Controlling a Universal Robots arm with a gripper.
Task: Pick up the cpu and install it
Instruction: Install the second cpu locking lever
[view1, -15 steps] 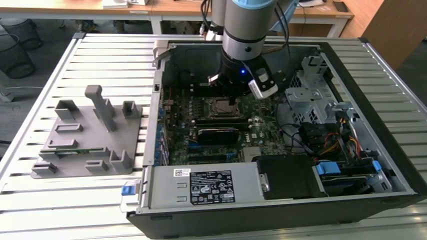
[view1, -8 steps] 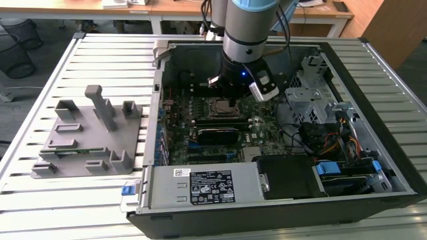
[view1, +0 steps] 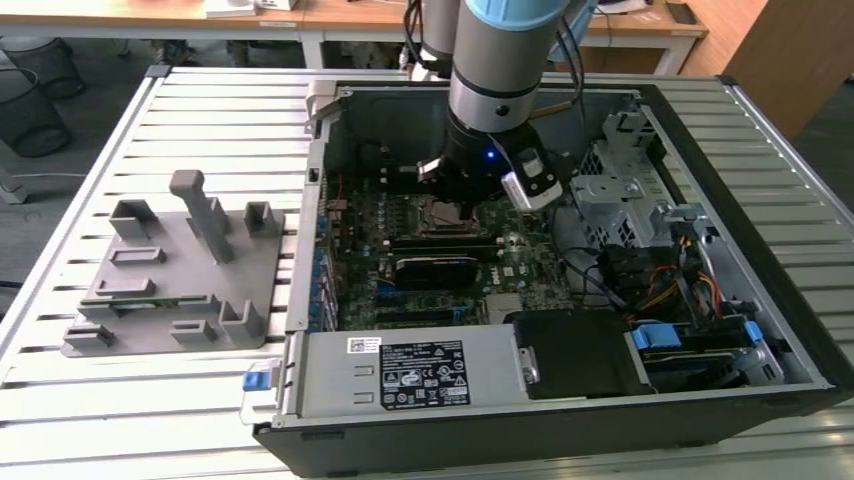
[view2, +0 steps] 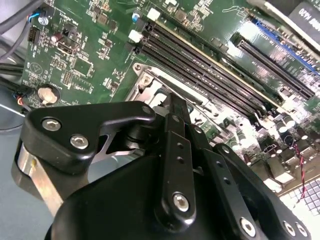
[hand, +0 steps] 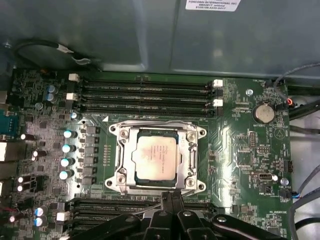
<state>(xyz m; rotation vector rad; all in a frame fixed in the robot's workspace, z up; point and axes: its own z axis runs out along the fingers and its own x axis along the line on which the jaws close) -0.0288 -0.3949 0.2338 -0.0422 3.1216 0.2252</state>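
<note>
One cpu (hand: 155, 156) socketed, beyond fingers (hand: 170, 202)

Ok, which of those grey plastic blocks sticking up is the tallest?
The narrow grey plastic post with the wider cap, near the middle of the grey fixture. It rises well above the squat blocks around it.

The small square cpu (hand: 156, 156) with its dull silver-white metal top is looking matt and faintly smudged, sitting at the centre of the first wrist view. The bright metal socket frame (hand: 195, 156) around it is gleaming. The green motherboard (hand: 252, 150) is showing a smooth lacquered sheen. The black gripper (view2: 176, 112) links are shining glossily, like moulded plastic, with polished screws.
</note>
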